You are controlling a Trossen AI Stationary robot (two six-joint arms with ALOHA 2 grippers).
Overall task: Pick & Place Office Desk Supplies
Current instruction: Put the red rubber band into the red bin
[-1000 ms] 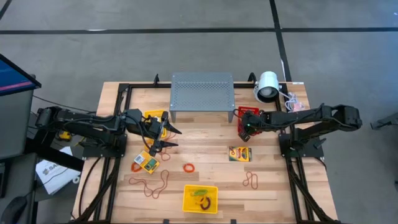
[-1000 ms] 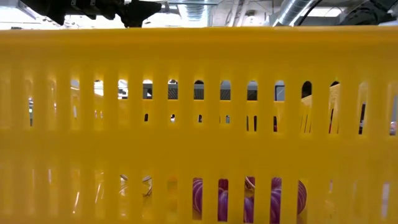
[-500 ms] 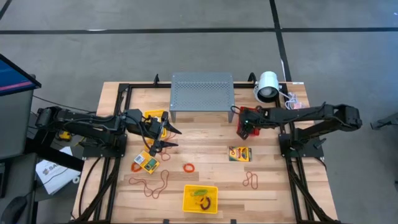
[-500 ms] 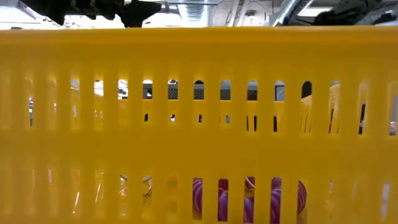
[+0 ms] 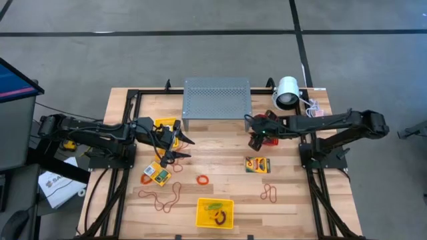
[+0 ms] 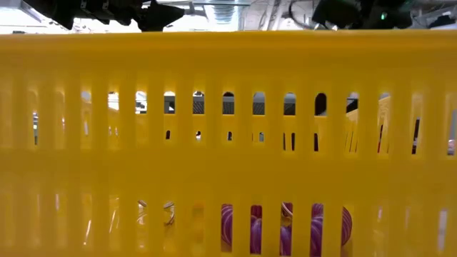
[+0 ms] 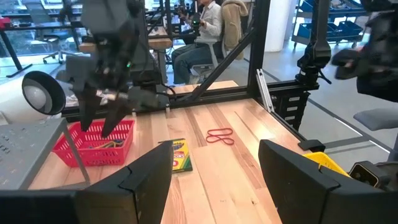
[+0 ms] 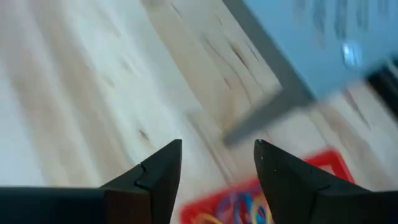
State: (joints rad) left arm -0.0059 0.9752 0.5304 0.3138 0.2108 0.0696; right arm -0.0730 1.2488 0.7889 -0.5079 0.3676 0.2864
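Note:
My right gripper [image 5: 254,133] [image 8: 217,146] hangs open above a red basket [image 8: 273,196] that holds rubber bands; nothing is between its fingers. My left gripper [image 5: 187,147] [image 7: 214,152] waits open above the table's left half, also with nothing in it. One crayon box [image 5: 257,165] [image 7: 179,154] lies flat near the red basket, another [image 5: 159,175] lies under my left arm. Loose rubber bands lie flat on the wood: a red loop [image 5: 202,179], brown loops [image 5: 163,198] and red loops [image 5: 270,193] [image 7: 219,135].
A grey perforated stand [image 5: 217,99] is at the table's far middle, with a white lamp [image 5: 287,93] to its right. A yellow basket [image 5: 215,213] [image 6: 228,143] with rubber bands sits at the near edge and fills the low view. Another yellow basket [image 5: 167,125] lies under my left arm.
My right gripper has risen out of the red basket and shifted a little toward the table's left, nearer the grey stand's right leg, turning as it went. It carries nothing up with it.

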